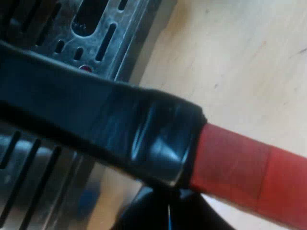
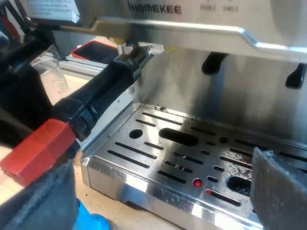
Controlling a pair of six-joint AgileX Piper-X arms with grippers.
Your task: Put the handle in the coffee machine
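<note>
- Right wrist view is showing the holder point(image 2: 136, 55) with its metal head raised to the brew head at the front of the espresso machine point(image 2: 201, 24). Its dark handle point(image 2: 98, 100) is sloping down and away, ending in the red end point(image 2: 36, 151).
- Seating is looking incomplete: the head is sitting tilted, so pushing or twisting now is risking the lugs missing their slots and the head skidding off the ring.
- Left tool point(image 1: 160, 211) is lying just under the handle where black meets red. Whether it is clamping cannot be told. A slack hold is risking a drop onto the drip tray point(image 2: 182, 153).
- Right tool point(image 2: 160, 165) is hanging over the near edge of the drip tray, spread wide and carrying nothing. A falling holder is likely striking it.
- Measuring glass point(image 2: 55, 79) is standing on the far side of the handle, close by. A wide swing is risking knocking it.
- Worktop point(image 1: 230, 62) is showing as pale, smooth wood. Dark grounds are lying scattered on the tray slots.
</note>
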